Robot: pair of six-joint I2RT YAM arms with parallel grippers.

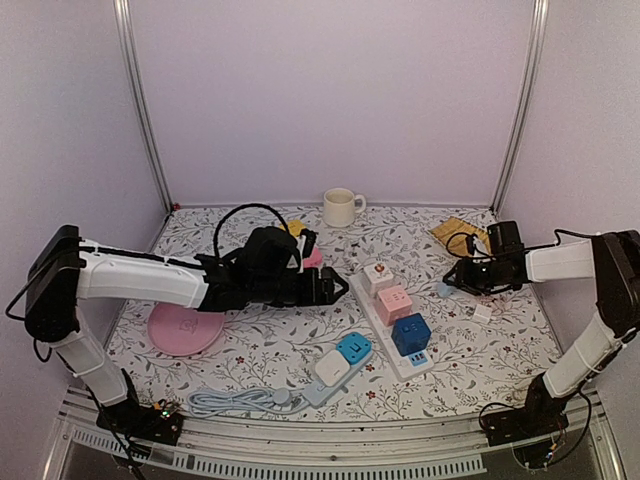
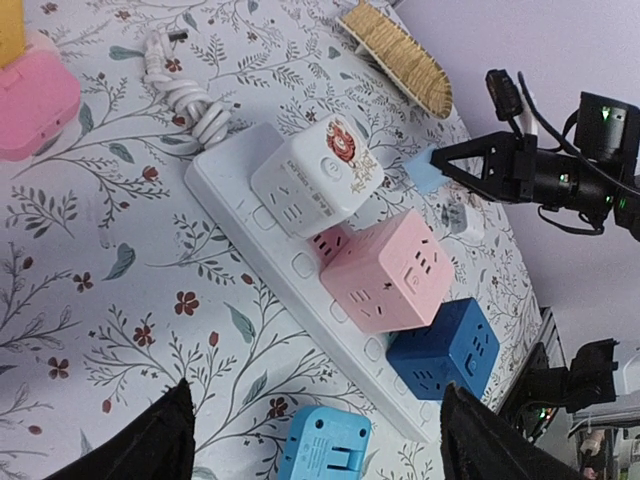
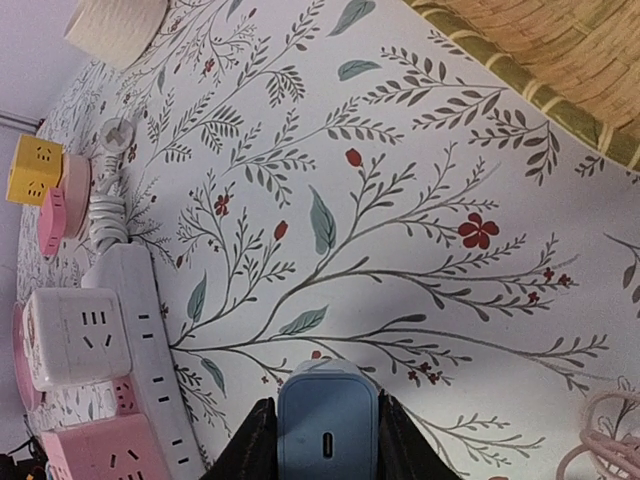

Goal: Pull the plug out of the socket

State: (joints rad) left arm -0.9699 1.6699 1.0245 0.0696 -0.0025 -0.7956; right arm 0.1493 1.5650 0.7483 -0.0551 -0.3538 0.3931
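While the light-blue plug (image 3: 328,425) sits between the dark fingers (image 3: 252,445) of the right gripper (image 1: 452,282), which are opening around it, it is free of the white power strip (image 2: 225,170) and lies off to the strip's right, low over the floral tablecloth (image 1: 280,345). I cannot tell whether it touches the cloth. Three cube adapters stand in a row on the strip: white (image 2: 318,170), pink (image 2: 385,270) and dark blue (image 2: 445,350). The left gripper (image 1: 338,287) hovers just left of the strip, jaws spread wide and holding nothing. A woven mat (image 1: 458,232) lies behind the right gripper, and a cream mug (image 1: 340,207) stands at the back.
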